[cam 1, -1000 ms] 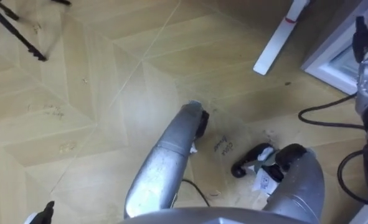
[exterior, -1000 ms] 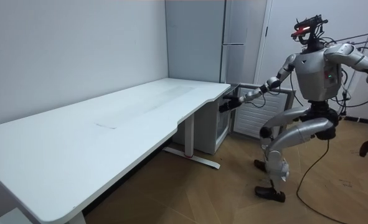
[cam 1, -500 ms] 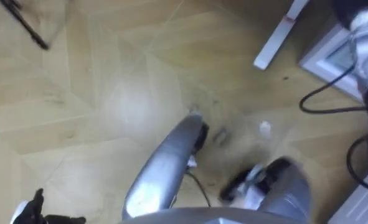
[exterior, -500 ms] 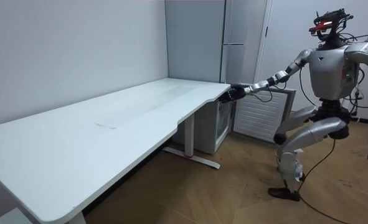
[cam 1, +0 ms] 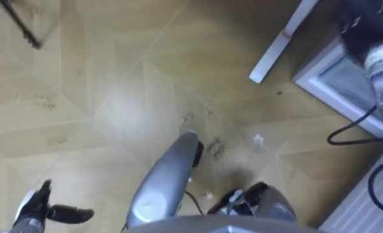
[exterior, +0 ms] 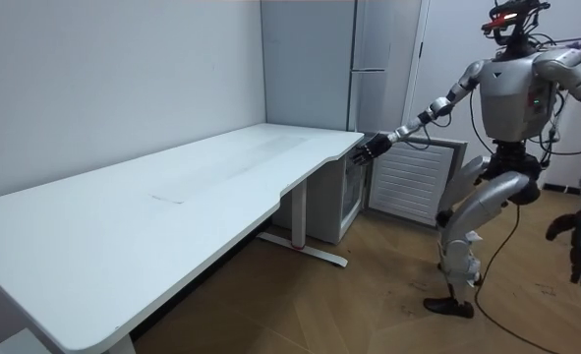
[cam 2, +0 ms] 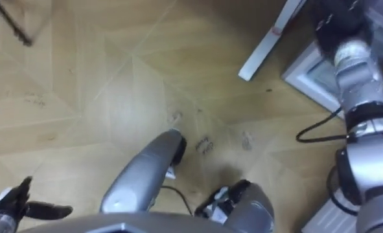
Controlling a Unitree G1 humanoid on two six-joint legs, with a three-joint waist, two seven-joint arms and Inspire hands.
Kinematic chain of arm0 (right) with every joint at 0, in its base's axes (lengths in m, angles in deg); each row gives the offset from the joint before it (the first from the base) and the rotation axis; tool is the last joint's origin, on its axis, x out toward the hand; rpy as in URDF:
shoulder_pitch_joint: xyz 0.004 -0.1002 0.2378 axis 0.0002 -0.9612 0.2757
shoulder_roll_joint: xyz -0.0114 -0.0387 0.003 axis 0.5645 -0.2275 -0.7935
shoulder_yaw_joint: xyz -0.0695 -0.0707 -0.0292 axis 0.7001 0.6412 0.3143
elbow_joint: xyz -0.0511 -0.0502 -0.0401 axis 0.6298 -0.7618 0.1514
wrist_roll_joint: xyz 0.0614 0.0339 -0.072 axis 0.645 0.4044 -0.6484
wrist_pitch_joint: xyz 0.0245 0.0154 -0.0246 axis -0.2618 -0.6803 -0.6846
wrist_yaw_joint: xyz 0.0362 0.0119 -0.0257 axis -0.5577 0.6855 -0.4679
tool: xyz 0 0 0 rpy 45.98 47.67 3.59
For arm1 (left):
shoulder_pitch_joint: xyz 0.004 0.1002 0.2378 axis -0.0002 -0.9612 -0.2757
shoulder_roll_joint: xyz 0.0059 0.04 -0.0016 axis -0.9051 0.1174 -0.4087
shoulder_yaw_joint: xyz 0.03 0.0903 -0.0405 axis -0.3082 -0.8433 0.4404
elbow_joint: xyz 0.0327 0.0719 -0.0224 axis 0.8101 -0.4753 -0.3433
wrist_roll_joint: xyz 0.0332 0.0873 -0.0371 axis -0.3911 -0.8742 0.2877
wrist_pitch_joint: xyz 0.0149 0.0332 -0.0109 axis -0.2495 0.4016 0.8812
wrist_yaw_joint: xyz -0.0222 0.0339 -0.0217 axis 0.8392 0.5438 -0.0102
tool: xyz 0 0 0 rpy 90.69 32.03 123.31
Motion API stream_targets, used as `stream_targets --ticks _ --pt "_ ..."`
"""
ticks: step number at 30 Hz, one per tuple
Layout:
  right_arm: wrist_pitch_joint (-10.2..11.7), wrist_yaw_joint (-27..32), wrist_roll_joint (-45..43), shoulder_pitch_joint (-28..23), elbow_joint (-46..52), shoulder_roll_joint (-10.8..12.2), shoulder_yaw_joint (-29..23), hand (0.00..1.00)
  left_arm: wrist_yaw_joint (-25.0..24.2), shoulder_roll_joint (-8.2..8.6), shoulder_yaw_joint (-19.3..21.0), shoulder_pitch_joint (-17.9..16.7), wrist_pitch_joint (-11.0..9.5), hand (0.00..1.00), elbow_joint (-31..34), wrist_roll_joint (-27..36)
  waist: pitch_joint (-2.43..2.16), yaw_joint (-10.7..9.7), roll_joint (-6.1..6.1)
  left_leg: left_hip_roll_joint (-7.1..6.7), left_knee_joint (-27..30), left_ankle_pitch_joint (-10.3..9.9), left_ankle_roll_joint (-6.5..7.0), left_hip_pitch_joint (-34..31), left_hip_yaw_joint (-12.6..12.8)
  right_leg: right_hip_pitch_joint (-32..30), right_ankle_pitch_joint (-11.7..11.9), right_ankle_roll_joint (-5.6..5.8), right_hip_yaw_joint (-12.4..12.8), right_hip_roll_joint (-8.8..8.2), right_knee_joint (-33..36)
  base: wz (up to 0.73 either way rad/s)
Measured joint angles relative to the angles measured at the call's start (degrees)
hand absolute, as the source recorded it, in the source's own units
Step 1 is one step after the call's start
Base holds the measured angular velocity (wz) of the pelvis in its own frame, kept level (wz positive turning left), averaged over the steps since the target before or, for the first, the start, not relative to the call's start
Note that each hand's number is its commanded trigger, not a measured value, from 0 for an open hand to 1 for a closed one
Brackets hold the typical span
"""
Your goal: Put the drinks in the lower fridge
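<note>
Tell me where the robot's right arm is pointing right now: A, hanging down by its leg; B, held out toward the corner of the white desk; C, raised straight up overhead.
B: in the room view the right hand is stretched out level beside the far corner of the white desk, while the left hand is low with its fingers spread open.

I have the desk [exterior: 172, 187] running along the room view's left, the low fridge [exterior: 352, 202] under its far end and a tall cabinet [exterior: 383, 59] behind that. The robot stands on the floor [exterior: 369, 305] just right of them.
</note>
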Motion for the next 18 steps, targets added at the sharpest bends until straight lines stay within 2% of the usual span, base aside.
stream_targets --ticks 3,4,5,7,8,10,11,13,14,16,18 --pt "-0.1 -0.2 -6.1 -7.0 -1.7 0.0 0.0 0.0 -0.2 1.7 1.3 2.4 -0.9 0.0 -5.1 -0.5 -0.08 -1.7 -1.27 1.33 -3.7 -0.2 0.39 4.8 2.1 4.0 2.3 0.7 1.2 2.09 -5.6 -0.39" --pt "-0.4 0.0 -8.8 -10.2 -1.9 0.0 -0.3 0.0 -0.1 2.45 1.5 2.0 -1.0 0.0 -5.4 -0.6 -0.17 -3.2 -1.31 1.8 -4.8 -0.4 0.62 7.0 2.8 6.0 3.3 1.35 2.1 3.13 -8.1 -0.47" --pt "-0.6 0.0 -10.2 -11.9 -1.9 0.0 -0.6 0.0 -0.1 2.78 1.6 2.0 -1.1 0.0 -5.6 -0.6 -0.31 -3.5 -1.49 2.13 -5.7 -0.4 0.71 8.0 3.5 6.7 4.0 1.49 2.6 3.54 -9.4 -0.53" --pt "-1.0 1.1 -15.9 -18.1 -2.6 0.8 -1.6 0.0 0.5 4.88 3.0 2.1 -2.0 0.0 -7.9 -1.4 -0.59 -5.2 -1.86 3.05 -9.6 -0.5 0.83 13.1 5.4 10.6 6.5 2.01 4.2 5.0 -14.7 -0.62" --pt "-1.3 1.6 -16.3 -19.7 -2.6 1.1 -1.7 0.0 0.8 5.51 3.5 2.0 -2.3 0.0 -8.3 -1.3 -0.67 -5.8 -1.9 3.22 -10.4 -0.5 0.85 14.5 5.8 11.8 7.1 2.13 4.7 5.38 -16.0 -0.51" --pt "-1.2 3.4 -18.7 -25.8 -1.2 2.9 -4.8 0.0 1.1 6.62 3.8 1.3 -3.3 0.0 -8.4 -2.5 -1.46 -8.0 -2.17 3.82 -13.6 -0.5 0.88 18.9 7.1 15.5 9.1 2.54 6.0 6.73 -20.7 -0.45" --pt "-1.3 3.7 -19.6 -27.2 -0.7 3.3 -5.5 0.0 1.1 6.95 4.1 1.0 -3.6 0.0 -8.4 -2.9 -1.59 -8.4 -2.13 4.08 -14.4 -0.5 0.89 20.1 7.5 16.6 9.6 2.56 6.5 7.16 -21.9 -0.44" --pt "-1.3 5.3 -22.9 -31.7 0.4 4.3 -8.4 0.0 1.3 8.64 5.7 -0.3 -4.1 0.0 -8.5 -3.3 -2.22 -9.7 -2.15 4.43 -17.6 -0.4 0.94 24.9 9.6 20.3 11.0 2.97 8.2 7.86 -25.4 -0.44" --pt "-1.3 6.0 -24.0 -32.6 1.1 4.3 -9.1 0.0 1.3 9.09 6.2 -0.5 -4.2 0.0 -8.6 -3.8 -2.25 -9.9 -2.11 4.43 -18.3 -0.4 0.99 26.1 10.1 21.2 11.2 3.07 8.5 7.9 -25.9 -0.39" --pt "-1.2 8.2 -28.5 -34.9 3.1 4.4 -11.1 0.0 1.9 10.1 6.9 -1.8 -4.7 0.0 -8.4 -5.9 -2.65 -11.0 -1.87 4.46 -20.2 -0.3 1.06 29.5 11.4 24.1 12.1 3.37 9.3 8.14 -28.3 -0.28" --pt "-1.2 9.9 -30.8 -35.4 5.2 4.4 -11.2 0.0 2.6 10.58 6.9 -2.4 -4.7 0.0 -8.3 -7.7 -2.91 -11.9 -2.13 4.42 -21.3 -0.1 1.11 31.1 12.1 25.2 12.5 3.57 10.3 8.35 -29.3 -0.18"
